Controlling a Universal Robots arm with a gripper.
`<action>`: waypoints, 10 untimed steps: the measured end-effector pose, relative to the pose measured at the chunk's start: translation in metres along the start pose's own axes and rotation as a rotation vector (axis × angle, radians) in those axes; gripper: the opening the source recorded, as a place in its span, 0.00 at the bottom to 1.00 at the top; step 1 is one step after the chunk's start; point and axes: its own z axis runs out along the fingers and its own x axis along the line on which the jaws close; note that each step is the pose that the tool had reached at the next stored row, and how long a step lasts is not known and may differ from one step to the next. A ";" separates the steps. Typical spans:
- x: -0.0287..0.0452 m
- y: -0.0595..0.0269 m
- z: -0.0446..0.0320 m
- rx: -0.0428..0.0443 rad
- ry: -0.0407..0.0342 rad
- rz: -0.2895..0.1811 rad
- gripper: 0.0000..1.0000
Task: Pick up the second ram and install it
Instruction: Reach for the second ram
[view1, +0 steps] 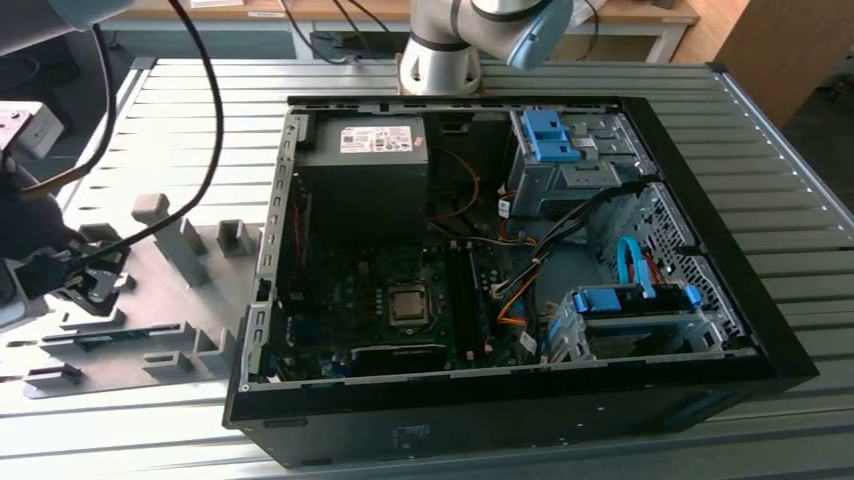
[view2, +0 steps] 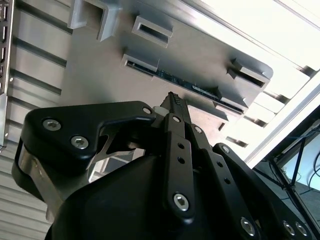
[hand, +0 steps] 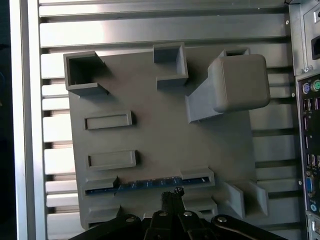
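I see my hand (hand: 172, 196) pinched together and empty, its tip just beside the blue memory stick (hand: 145, 184) slotted in the grey tray (hand: 150, 100) on the counter (hand: 150, 35).

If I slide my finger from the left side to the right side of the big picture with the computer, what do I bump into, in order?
The robot's gripper → the grey holder tray → then, inside the open computer case, the square chip socket → the blue drive bay.
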 end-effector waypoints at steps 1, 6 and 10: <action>0.0001 -0.0002 0.0011 -0.0001 -0.0001 0.000 0.10; 0.0003 -0.0011 0.0062 0.0000 0.0000 0.000 0.10; 0.0005 -0.0019 0.0115 0.0000 0.0000 0.000 0.10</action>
